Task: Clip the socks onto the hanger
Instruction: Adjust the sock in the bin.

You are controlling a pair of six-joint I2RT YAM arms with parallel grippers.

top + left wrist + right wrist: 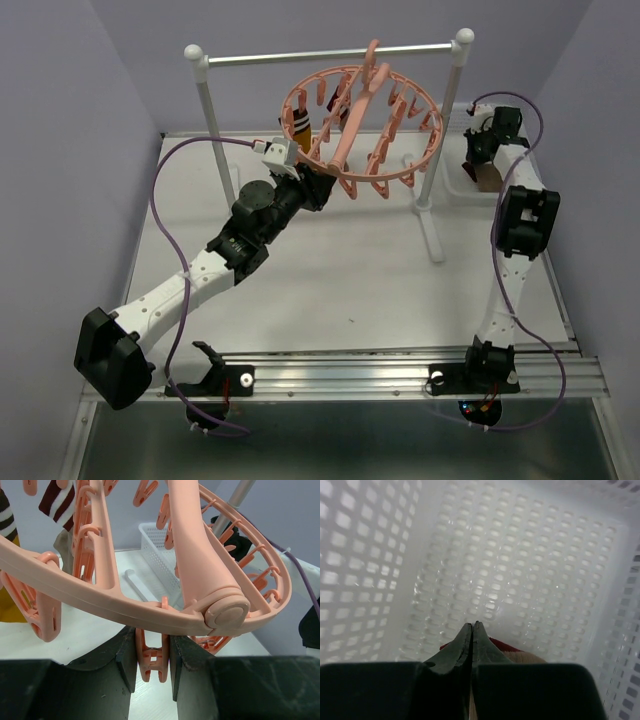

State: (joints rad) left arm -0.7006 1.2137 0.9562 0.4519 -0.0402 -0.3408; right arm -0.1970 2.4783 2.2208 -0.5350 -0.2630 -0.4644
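The salmon-pink hanger [375, 186] hangs from the rail, and its ring fills the left wrist view [100, 605]. One sock [301, 124] with a mustard part and striped cuff hangs clipped at the ring's left side. In the left wrist view a striped cuff [59, 502] hangs from a clip. My left gripper [318, 180] is shut on a dangling clip [152, 657] under the ring's near edge, squeezing it between both fingers. My right gripper [483, 160] is down in the white basket, shut [472, 625] and empty by a second sock [530, 655], beige with a dark red band.
The metal rail stand [330, 55] with white posts spans the back, its right foot [432, 232] reaching onto the table. The white mesh basket [495, 555] sits at the back right and also shows in the left wrist view [155, 550]. Purple cables loop beside both arms.
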